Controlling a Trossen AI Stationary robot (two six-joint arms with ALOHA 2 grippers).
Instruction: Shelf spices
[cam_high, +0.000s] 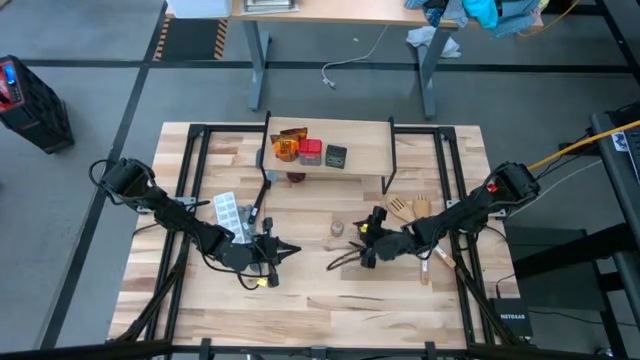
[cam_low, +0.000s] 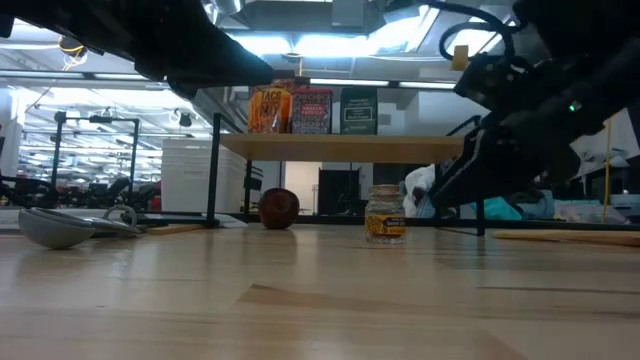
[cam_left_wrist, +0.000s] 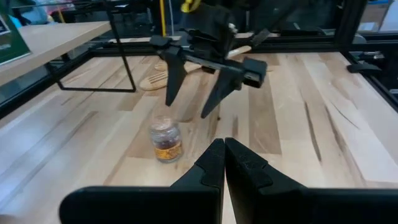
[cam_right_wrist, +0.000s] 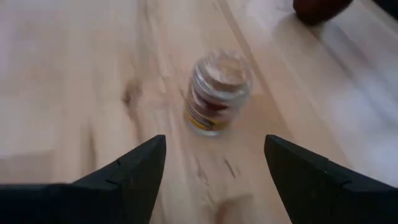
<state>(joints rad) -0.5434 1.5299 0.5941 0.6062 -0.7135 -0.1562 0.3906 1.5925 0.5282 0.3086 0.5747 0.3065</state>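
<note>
The jar (cam_high: 337, 229) stands upright on the table (cam_high: 320, 310), near its middle, in front of the shelf (cam_high: 360, 160) and apart from it. The right gripper (cam_high: 345, 262) hangs low just right of and nearer than the jar, pointing left toward it; its jaws stand wide open and hold nothing, and in the right wrist view the jar (cam_right_wrist: 217, 93) sits ahead of the gap between the two fingers (cam_right_wrist: 140, 168), not yet between them. The left gripper (cam_high: 290, 250) is held high over the table left of the jar, pointing right, its jaws pressed shut on nothing. On the shelf, at its left part, stand an orange packet (cam_high: 288, 146), a red box (cam_high: 310, 152) and a dark grey box (cam_high: 335, 156), side by side. A dark red round thing (cam_high: 296, 178) lies on the table under the shelf's near edge. A white tray (cam_high: 228, 212) lies on the table left of the shelf, and two pale wooden utensils (cam_high: 410, 207) lie to the right, beside the right arm.
</note>
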